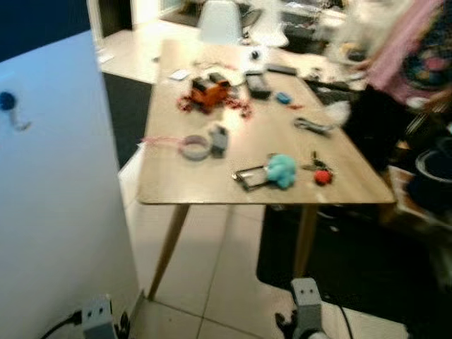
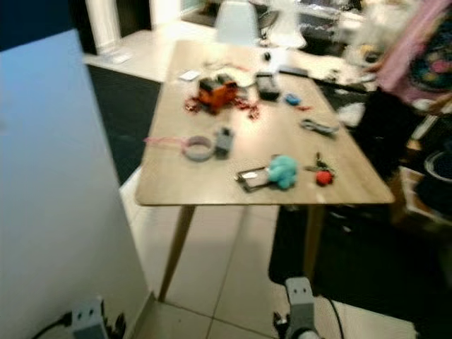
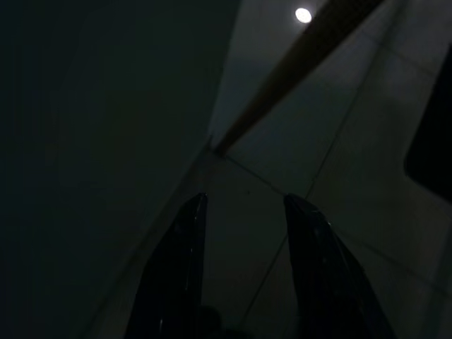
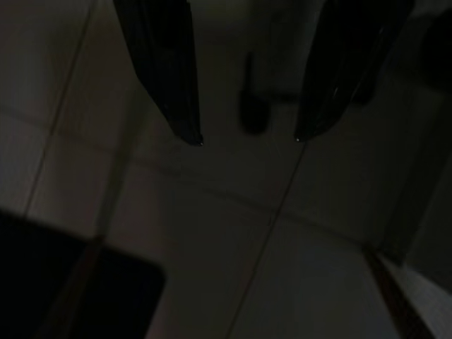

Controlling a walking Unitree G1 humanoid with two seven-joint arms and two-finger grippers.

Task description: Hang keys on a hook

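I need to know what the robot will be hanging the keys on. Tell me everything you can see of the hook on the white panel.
The hook sits high on the white panel at the robot's left, near the panel's left side. It has a round dark blue base against the panel, with a thin pale prong curving down from it. Nothing hangs on it. The picture is blurred, so its material cannot be told.

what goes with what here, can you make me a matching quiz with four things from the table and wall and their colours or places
Things:
1. hook
2. soft toy
3. keys
4. tape roll

Descriptions:
A. teal, near the front edge of the table
B. on the white wall panel, with a blue knob
C. pale ring, lying left of the teal thing
D. with a red tag, just right of the teal thing

Pairs: 1-B, 2-A, 3-D, 4-C
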